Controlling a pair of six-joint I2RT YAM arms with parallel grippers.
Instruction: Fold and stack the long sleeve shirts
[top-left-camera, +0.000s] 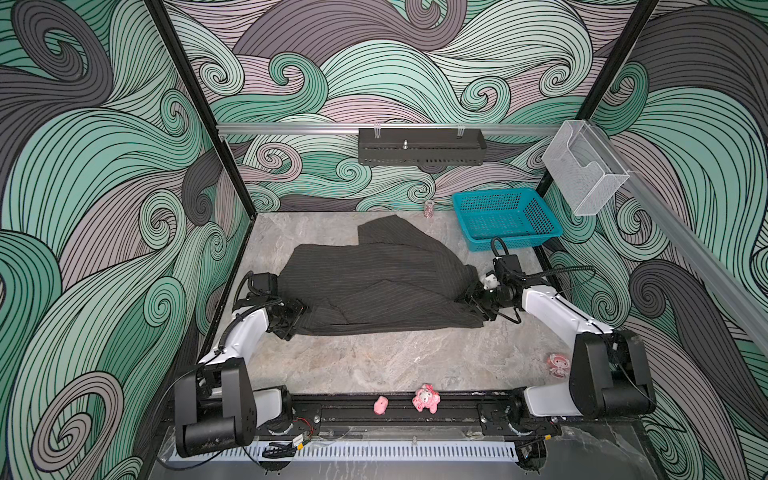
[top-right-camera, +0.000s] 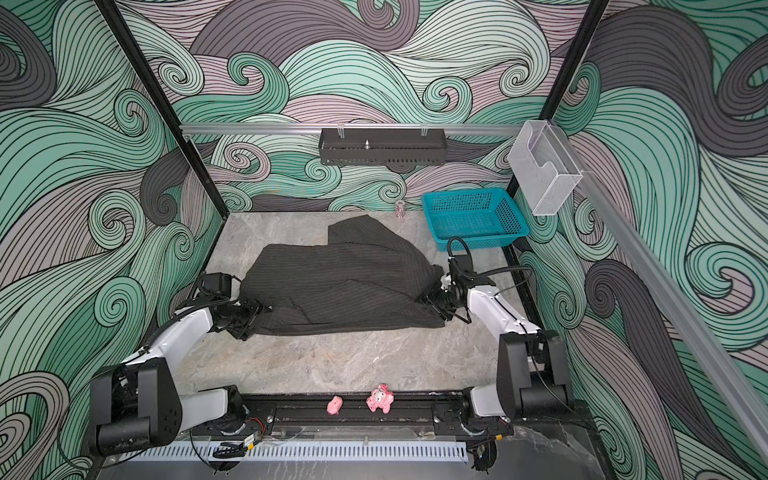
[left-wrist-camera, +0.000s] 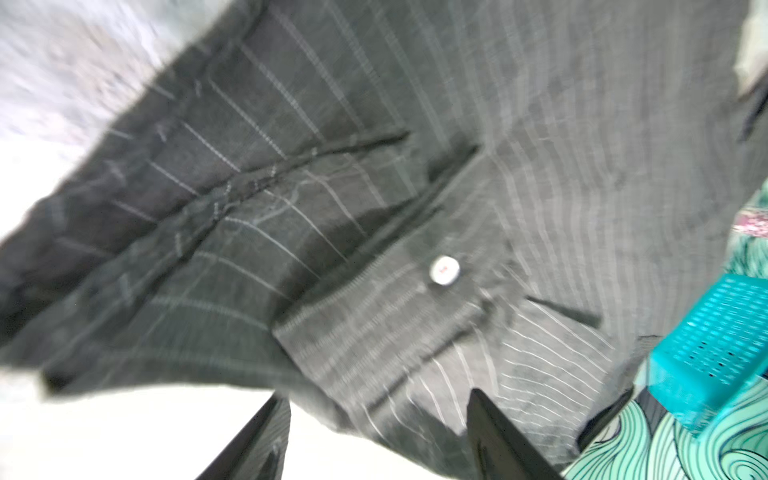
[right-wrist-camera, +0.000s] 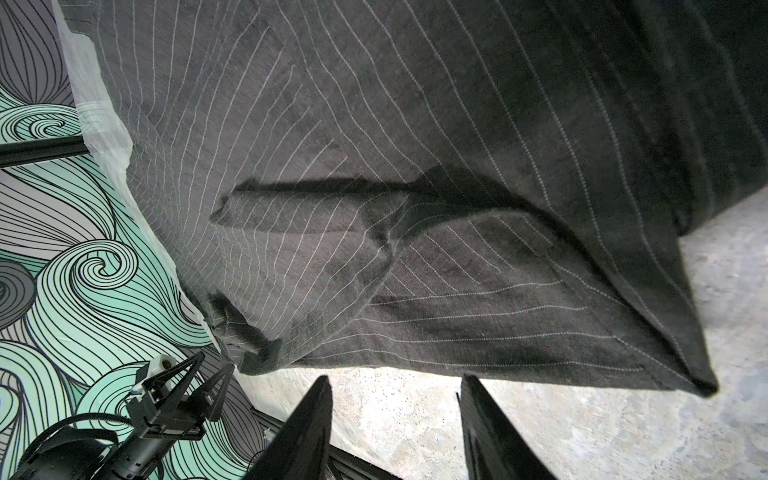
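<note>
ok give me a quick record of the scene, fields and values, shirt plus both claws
shirt: dark, pinstriped, lying rumpled on the table, not yet a neat fold
left claw: open, at the shirt's left edge
right claw: open, at the shirt's right edge, gripping nothing
basket: teal, far right corner, apart from the shirt

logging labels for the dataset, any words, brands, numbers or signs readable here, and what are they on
No text can be read in any view.
shirt: pinstripes only, no label showing.
button: a small red mark, too blurred to read.
small can by the back wall: patterned, too small to read.
teal basket and pink toy figure: no lettering shows.
</note>
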